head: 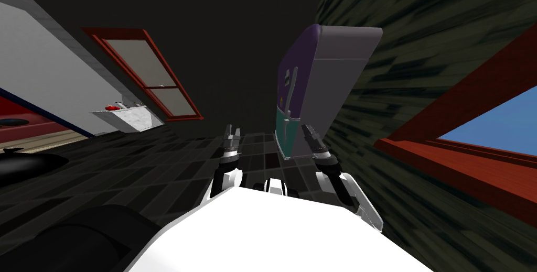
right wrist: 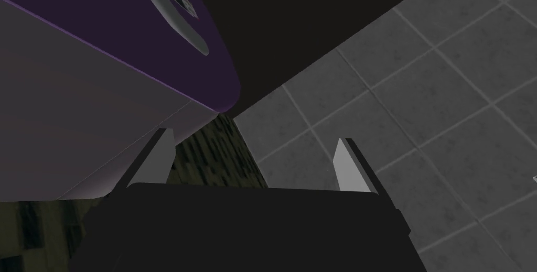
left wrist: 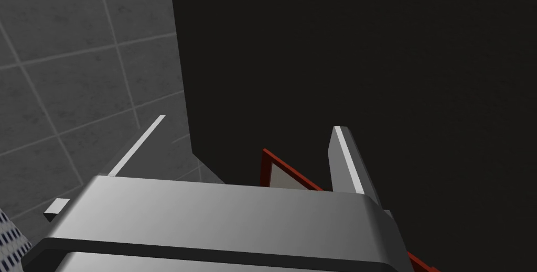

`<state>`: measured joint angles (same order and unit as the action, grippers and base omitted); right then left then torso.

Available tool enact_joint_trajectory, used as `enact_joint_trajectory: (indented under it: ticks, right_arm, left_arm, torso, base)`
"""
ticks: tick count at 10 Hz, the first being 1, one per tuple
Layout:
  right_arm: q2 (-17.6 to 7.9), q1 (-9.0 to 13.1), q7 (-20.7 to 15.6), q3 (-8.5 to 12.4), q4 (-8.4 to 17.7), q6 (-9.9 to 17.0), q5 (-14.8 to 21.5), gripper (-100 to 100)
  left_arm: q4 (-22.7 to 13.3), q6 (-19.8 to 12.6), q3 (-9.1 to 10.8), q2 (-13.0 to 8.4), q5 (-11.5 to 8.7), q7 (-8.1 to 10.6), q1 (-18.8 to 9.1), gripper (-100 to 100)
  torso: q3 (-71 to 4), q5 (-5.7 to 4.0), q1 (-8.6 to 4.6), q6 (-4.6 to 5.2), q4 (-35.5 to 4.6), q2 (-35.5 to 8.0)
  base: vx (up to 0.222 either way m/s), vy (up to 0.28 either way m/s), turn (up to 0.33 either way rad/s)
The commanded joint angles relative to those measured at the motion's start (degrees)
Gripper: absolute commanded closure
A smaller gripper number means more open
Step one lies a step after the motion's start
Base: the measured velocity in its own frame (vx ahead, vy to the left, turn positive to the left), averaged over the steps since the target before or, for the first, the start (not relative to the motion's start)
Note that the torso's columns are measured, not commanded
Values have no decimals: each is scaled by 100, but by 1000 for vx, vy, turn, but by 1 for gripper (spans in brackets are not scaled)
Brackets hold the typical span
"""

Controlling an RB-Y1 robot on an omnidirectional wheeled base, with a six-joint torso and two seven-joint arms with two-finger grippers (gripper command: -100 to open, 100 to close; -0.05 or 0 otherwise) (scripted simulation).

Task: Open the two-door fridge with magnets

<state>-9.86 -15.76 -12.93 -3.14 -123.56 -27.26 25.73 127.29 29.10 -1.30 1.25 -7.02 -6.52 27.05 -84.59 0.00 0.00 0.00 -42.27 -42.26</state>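
The two-door fridge (head: pixel 314 85) stands ahead, slightly right, with a purple upper door (head: pixel 293 69), a teal lower door (head: pixel 287 135) and grey sides. A grey handle (head: pixel 291 93) runs down its front, and small magnets (head: pixel 287 79) sit beside it. Both doors look closed. My right gripper (head: pixel 309 130) is open, raised just in front of the fridge's lower right corner. The right wrist view shows the fridge's grey side (right wrist: pixel 78 117), the purple door (right wrist: pixel 157 38) and its handle (right wrist: pixel 173 17) above my open right gripper (right wrist: pixel 251 164). My left gripper (head: pixel 232 132) is open, left of the fridge.
A red-framed window is in the back wall to the left. A white counter unit (head: pixel 128 117) with a red item on it sits near it. A red-framed window (head: pixel 472 138) fills the right wall. The floor is dark tile (head: pixel 157 164).
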Motion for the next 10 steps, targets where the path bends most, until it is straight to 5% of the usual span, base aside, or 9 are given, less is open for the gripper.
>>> enact_joint_trajectory:
  ticks: [1, 10]
  right_arm:
    - [9, 171, -357, -36, 162, 97, 263, -100]
    - [4, 971, -1663, -189, 916, 564, 1420, -100]
  left_arm:
    - [0, 0, 0, 0, 0, 0, 0, 0]
    - [0, 0, 0, 0, 0, 0, 0, 0]
  torso:
    - [3, 2, 8, -1, -1, -3]
    - [4, 1, 2, 0, -1, -5]
  base:
    - [43, 10, -13]
    - [55, 1, -19]
